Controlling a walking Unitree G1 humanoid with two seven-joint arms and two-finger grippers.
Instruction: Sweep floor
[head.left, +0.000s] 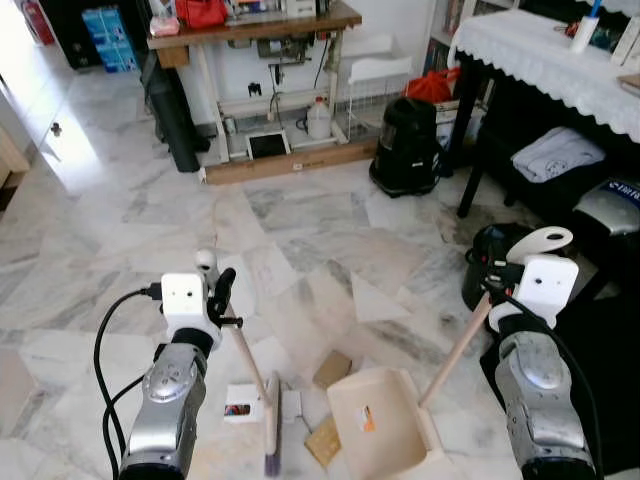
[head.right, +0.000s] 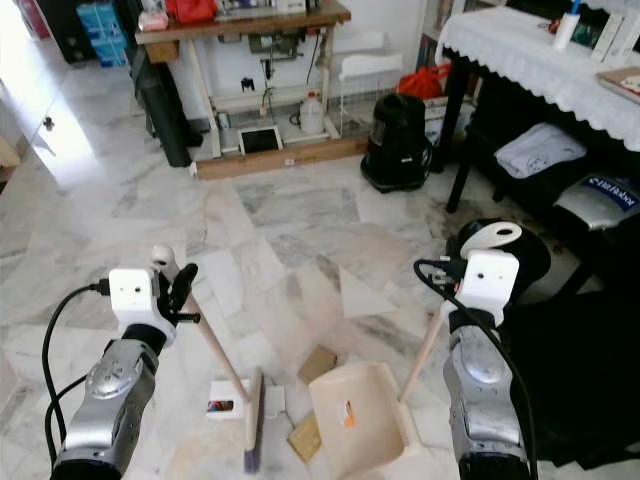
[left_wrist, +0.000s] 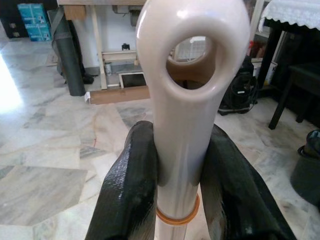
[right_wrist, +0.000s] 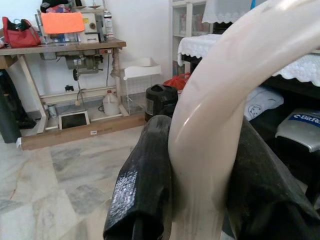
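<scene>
Broom (head.left: 268, 415) and dustpan (head.left: 380, 420) sit on the marble floor (head.left: 300, 230) between the two arms. The left gripper (left_wrist: 180, 185) has both black fingers (left_wrist: 127, 190) pressed against the broom's cream handle just under its hanging loop. The wooden shaft slants down and toward the right gripper, ending in a narrow head whose long axis runs away from the robot. The right gripper (right_wrist: 200, 175) pinches the dustpan's curved cream handle top the same way. That shaft slopes down toward the left gripper, and the pan's open mouth faces the broom head.

Scraps lie on the floor beside the broom head: a white card with a small coloured print (head.left: 241, 404), a brown cardboard piece (head.left: 332, 369) just beyond the pan, and another (head.left: 322, 440) touching its near corner. A small orange label on the pan's floor is too small to read.

Ahead of both grippers the floor lies open up to a sewing table (head.left: 250, 30) and a black canister (head.left: 405, 148). Beyond the right gripper, a lace-covered table (head.left: 560, 60) and dark bags close that side. One grey bundle there (right_wrist: 300, 127) bears white lettering on a blue band, cut off at "BitRo".
</scene>
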